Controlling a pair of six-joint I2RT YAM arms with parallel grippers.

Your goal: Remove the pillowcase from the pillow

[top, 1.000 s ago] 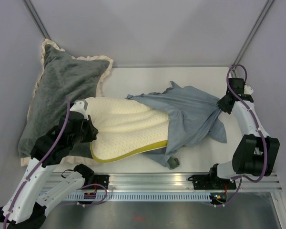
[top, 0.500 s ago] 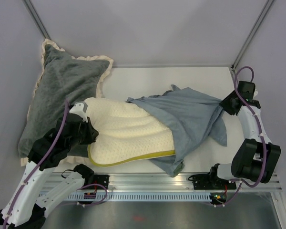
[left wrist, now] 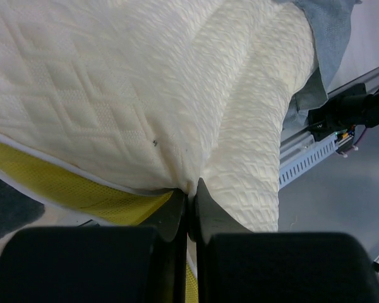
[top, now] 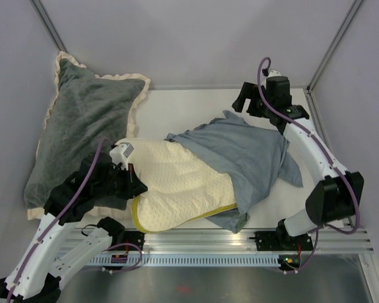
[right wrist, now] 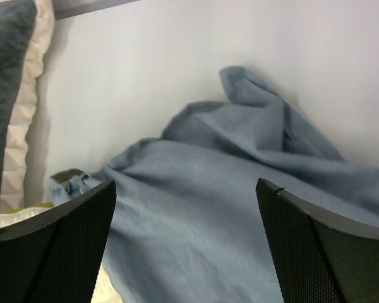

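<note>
The pillow (top: pixel 177 183) lies with its long axis running left to right across the worktop (top: pixel 183 107), its right end slanting a little toward the near rail. The pillowcase (top: pixel 240 154) covers that right end only. Its loose cloth spreads out past the pillow toward the far right, and one corner hangs at the near edge. How much of the pillow is actually inside the cover, rather than just draped by it, is hard to tell from above.

The left claw (left wrist: pixel 188 201) is pressed together on the pillow's left edge, pinching the quilted cream cloth just above the yellow-green band. The right claw (right wrist: pixel 184 189) is spread wide with nothing between its fingers. It hangs above the far edge of the pillowcase, so the cloth lies below it and toward the near left.

The right arm is clearly the nearer one to the cover, and the left arm anchors the opposite end. Any pull would therefore go along the long axis, rightward away from the left claw.

By count, there is one pillowcase, one cream pillow and one dark grey pillow (top: pixel 82 120) off to the left, along with the two arms.
</note>
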